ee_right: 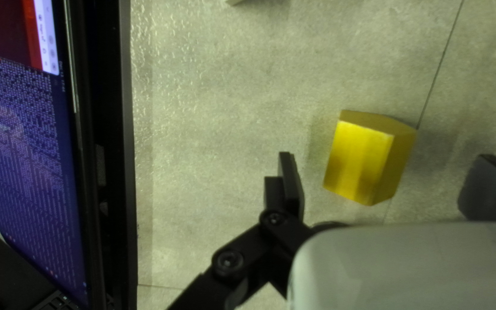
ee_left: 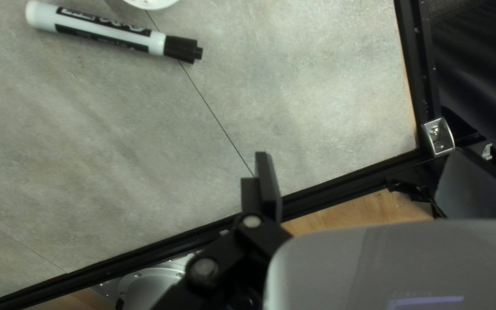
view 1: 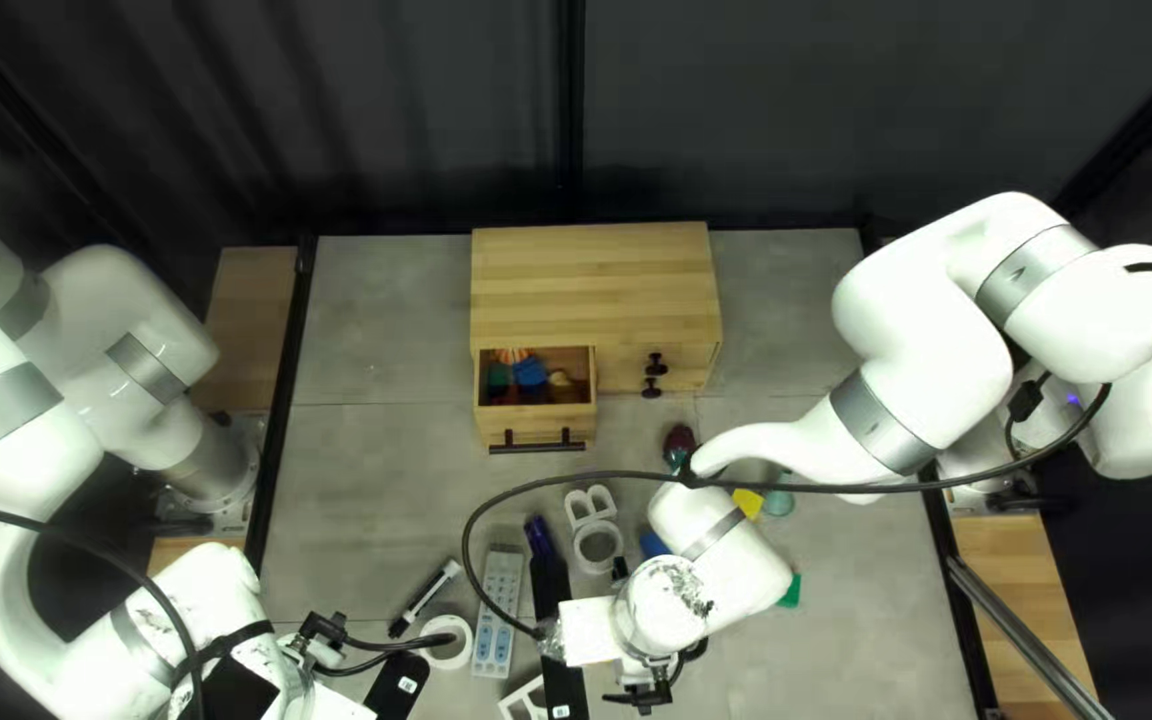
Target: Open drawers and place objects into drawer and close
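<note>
We see the wooden cabinet [view 1: 590, 287] standing toward the far side of the worktop [view 1: 376, 467], its small left drawer [view 1: 536, 427] pulled open by its width of front with a black bar handle [view 1: 538, 447]. Inside this drawer lie several small coloured things, among them a blue one [view 1: 531, 372] and an orange one [view 1: 512, 356]; the cabinet's right part carries two black knobs. Our left gripper [view 1: 336, 704] is over the near left of the worktop, its fingers spread apart and holding nothing. In the left wrist view a white marker with a black cap [ee_left: 110, 31] lies ahead of the gripper and off to one side. Our right gripper [view 1: 590, 631] is over the near middle, its fingers also standing open. A yellow block [ee_right: 368, 161] rests on the worktop ahead of the gap between them, touching neither finger, while a lit screen [ee_right: 18, 161] is off beyond one side. Near the marker in the top left view we see a roll of white tape [view 1: 430, 656] and a remote control [view 1: 498, 614]. A green block [view 1: 791, 591] lies beside our right arm, and a dark red thing [view 1: 679, 440] sits between that arm and the cabinet.
</note>
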Tool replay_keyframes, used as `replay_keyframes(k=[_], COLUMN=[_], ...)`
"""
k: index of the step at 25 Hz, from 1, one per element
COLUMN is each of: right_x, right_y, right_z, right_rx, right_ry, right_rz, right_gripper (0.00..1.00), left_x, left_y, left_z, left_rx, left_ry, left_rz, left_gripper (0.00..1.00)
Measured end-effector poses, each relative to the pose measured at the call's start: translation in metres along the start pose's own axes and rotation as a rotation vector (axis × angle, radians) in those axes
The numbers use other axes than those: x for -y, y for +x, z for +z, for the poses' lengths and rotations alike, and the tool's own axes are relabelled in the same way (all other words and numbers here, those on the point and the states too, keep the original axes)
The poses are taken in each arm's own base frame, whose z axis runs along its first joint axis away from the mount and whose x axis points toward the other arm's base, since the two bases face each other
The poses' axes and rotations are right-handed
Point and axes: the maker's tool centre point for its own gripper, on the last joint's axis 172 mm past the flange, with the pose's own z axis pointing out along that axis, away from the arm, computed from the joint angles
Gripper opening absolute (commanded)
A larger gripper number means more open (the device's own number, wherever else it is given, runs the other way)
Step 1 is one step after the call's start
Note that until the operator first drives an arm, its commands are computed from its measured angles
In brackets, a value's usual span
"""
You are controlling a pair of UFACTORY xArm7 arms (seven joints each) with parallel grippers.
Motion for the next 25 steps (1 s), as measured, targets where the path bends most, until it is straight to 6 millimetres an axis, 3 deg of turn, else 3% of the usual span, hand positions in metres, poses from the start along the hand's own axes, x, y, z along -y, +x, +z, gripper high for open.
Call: replay_keyframes(k=[13,17,18,19,20,25], right_x=[0.003,0.004,0.004,0.004,0.005,0.004], right_y=[-0.006,-0.007,-0.007,-0.008,-0.008,-0.01], right_z=[0.008,0.014,0.015,0.016,0.016,0.014], right_rx=[0.024,0.03,0.031,0.032,0.033,0.04], right_ry=[-0.012,-0.012,-0.011,-0.011,-0.011,-0.015], right_rz=[0.003,0.001,0.001,0.0,0.0,0.004], right_gripper=[1.0,0.95,0.88,0.49,0.03,0.01], left_x=[0.0,0.0,0.0,0.0,0.0,0.0], left_y=[0.0,0.0,0.0,0.0,0.0,0.0], left_z=[0.0,0.0,0.0,0.0,0.0,0.0], left_rx=[0.0,0.0,0.0,0.0,0.0,0.0], left_ry=[0.0,0.0,0.0,0.0,0.0,0.0], left_rz=[0.0,0.0,0.0,0.0,0.0,0.0], left_gripper=[1.0,1.0,1.0,1.0,1.0,1.0])
